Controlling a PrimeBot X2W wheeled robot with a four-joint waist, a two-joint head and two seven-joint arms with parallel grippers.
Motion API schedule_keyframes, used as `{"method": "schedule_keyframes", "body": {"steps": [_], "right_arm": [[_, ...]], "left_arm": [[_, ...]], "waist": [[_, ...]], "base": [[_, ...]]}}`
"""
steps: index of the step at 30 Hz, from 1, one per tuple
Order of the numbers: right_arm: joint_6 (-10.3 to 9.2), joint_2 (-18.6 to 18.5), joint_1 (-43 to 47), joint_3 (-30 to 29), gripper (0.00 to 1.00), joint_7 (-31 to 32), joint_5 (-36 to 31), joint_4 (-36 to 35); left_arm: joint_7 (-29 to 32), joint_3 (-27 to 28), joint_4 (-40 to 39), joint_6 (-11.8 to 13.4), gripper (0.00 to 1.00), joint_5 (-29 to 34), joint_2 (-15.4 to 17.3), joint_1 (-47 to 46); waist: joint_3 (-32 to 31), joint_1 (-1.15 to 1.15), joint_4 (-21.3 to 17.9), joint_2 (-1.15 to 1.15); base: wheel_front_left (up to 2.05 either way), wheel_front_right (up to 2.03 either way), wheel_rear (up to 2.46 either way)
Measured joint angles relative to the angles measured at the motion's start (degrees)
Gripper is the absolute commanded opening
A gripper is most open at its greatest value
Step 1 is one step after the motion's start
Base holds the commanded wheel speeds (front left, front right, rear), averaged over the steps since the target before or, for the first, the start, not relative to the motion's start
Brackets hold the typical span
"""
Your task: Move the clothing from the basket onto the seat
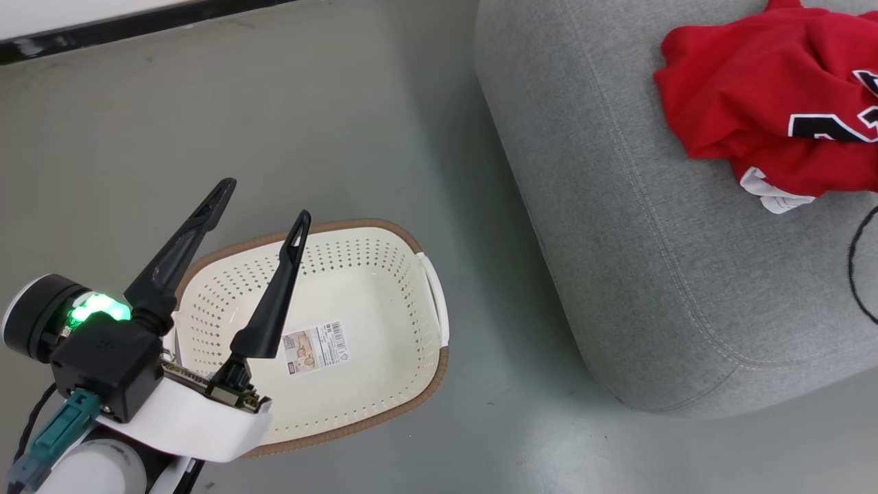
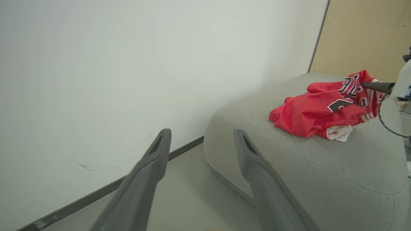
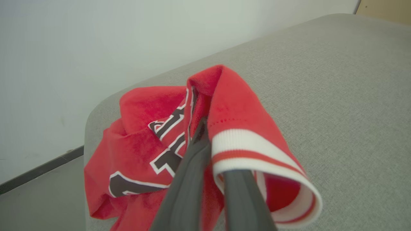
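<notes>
The clothing (image 1: 754,103) lies in a crumpled red heap with black-and-white lettering on the grey seat (image 1: 651,274), at the upper right of the head view. My right gripper (image 3: 205,138) is shut on a fold of the clothing (image 3: 138,144), and a white trim band drapes over one finger. From the left wrist view its dark finger reaches into the heap (image 2: 308,112) from the right. The cream basket (image 1: 357,224) stands on the floor with only a barcode sticker (image 1: 317,348) inside. My left gripper (image 1: 264,202) hangs open over the basket's near left side, holding nothing.
The seat (image 2: 321,166) stands beside a white wall with a dark baseboard (image 2: 96,195). A tan panel (image 2: 359,35) rises behind the seat. A black cable (image 1: 854,261) loops over the seat's right edge. Grey floor (image 1: 309,123) lies between basket and seat.
</notes>
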Motion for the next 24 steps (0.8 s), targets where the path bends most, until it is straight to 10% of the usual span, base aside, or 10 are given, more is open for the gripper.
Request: {"method": "schedule_keyframes", "body": {"steps": [24], "right_arm": [[0.00,1.18,14.00,0.07,1.00,-3.53,7.51,-4.60]], "left_arm": [[-1.96,0.68,1.58,0.67,1.00,-0.56,-1.98,0.13]], "waist": [[-1.22,0.00,-3.98,0.00]], "base": [[0.00,0.00,0.00]]}}
